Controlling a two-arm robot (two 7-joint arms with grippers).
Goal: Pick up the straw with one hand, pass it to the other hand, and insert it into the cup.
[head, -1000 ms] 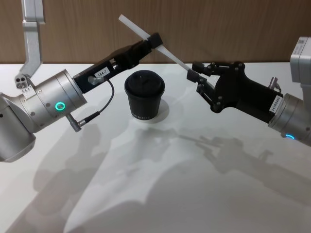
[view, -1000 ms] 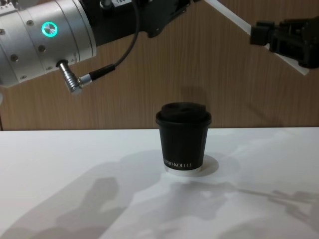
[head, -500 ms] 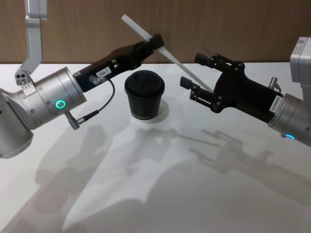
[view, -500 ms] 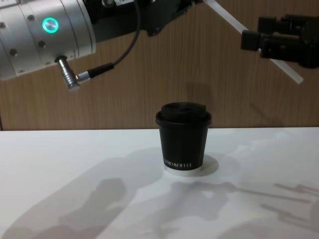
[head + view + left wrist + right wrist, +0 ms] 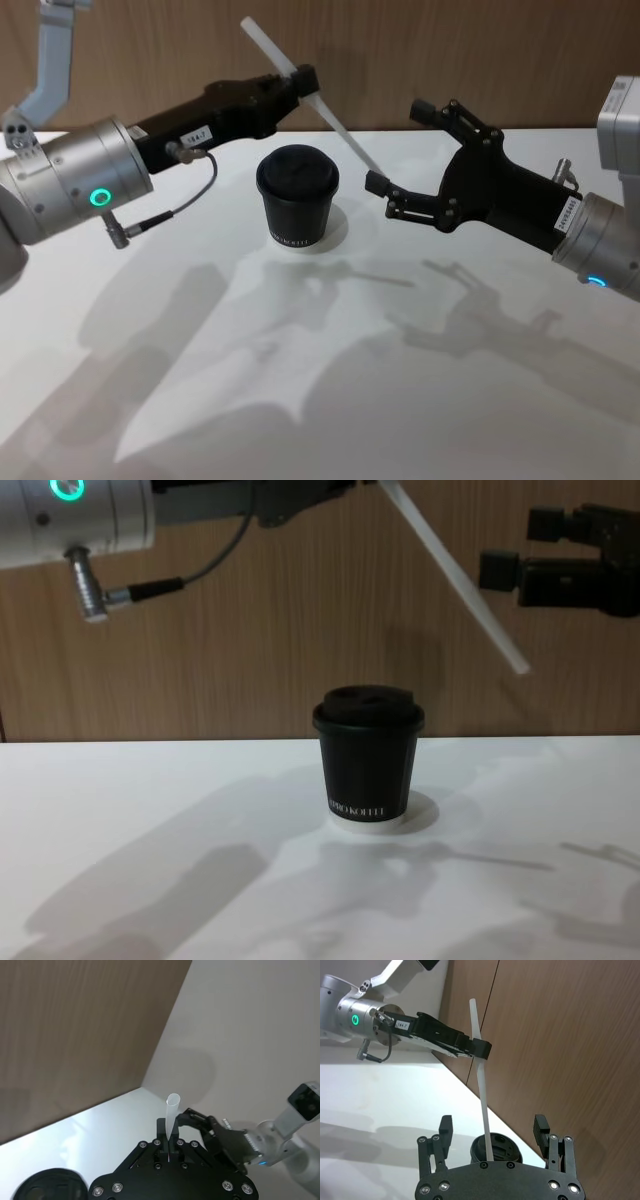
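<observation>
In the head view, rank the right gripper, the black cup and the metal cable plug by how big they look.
1. right gripper, jaws open, spread widest
2. cup
3. metal cable plug, clearly smallest

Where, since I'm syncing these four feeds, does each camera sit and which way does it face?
Head: high on the body, looking forward and down at the table; left gripper clamps the straw, right gripper open beside it, cup between the arms.
Chest: lower, looking across the table; cup side-on, both grippers at the upper edges.
Left wrist: on the left arm, looking along its gripper past the straw to the right gripper.
Right wrist: on the right arm, looking between its open jaws at the straw.
Shared: all four show straw and cup.
</observation>
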